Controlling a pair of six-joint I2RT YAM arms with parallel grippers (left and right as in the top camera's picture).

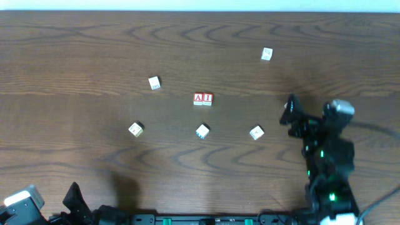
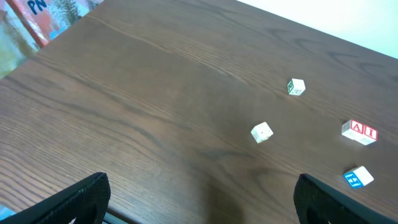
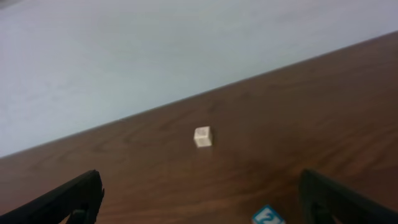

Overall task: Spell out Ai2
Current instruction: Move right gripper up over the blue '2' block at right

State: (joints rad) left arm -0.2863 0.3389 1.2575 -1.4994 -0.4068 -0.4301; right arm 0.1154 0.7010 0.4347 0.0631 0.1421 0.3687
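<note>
The red-lettered A block (image 1: 199, 99) and I block (image 1: 207, 99) sit side by side at the table's middle; they also show in the left wrist view (image 2: 359, 132). A block with a blue 2 (image 3: 268, 216) lies at the bottom edge of the right wrist view, between the fingers. My right gripper (image 1: 288, 112) (image 3: 202, 199) is open and empty, right of the white block (image 1: 256, 132). My left gripper (image 1: 72, 199) (image 2: 202, 199) is open and empty at the front left edge, far from all blocks.
Loose white blocks lie scattered: one far right (image 1: 267, 54) (image 3: 203, 136), one with green print (image 1: 154, 82) (image 2: 296, 86), one front left (image 1: 135, 129) (image 2: 262, 132), one with blue print (image 1: 202, 131) (image 2: 357, 177). The table's far edge runs behind them.
</note>
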